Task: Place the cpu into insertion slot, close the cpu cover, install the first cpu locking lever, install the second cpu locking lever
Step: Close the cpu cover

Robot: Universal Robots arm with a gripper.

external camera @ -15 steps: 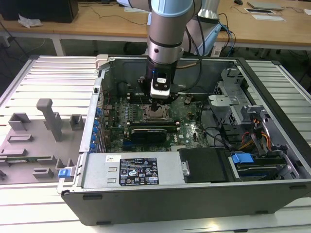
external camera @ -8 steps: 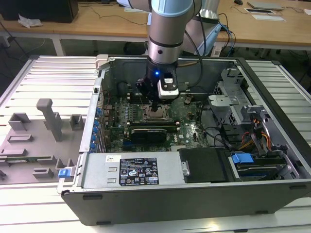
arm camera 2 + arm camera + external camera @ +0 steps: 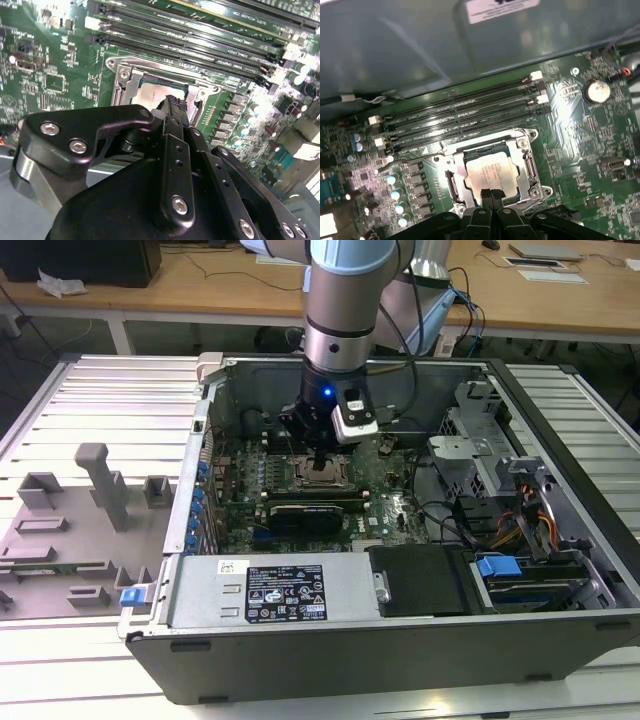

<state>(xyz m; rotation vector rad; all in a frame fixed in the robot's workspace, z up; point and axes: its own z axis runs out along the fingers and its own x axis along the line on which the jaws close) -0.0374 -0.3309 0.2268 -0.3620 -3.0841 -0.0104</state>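
Arm [image 3: 345, 300] reaches straight down into open PC case [image 3: 300, 640]. Gripper [image 3: 320, 455] is over the slot [image 3: 449, 184], near middle of green board [image 3: 590, 165]. In both wrist views the fingers are pressed together w/ no gap and nothing between them, tips [image 3: 488, 194] at edge of cpu [image 3: 487, 172]; can't tell if touching or just above. Cpu sits in slot, silver face up. Cover [image 3: 517, 170] lies flat around it, chip showing thru the window. Mem slots [image 3: 460, 117] run just beside socket. In second wrist view the gripper [image 3: 172, 102] hides part of cpu [image 3: 152, 92]. Lever state: can't tell.
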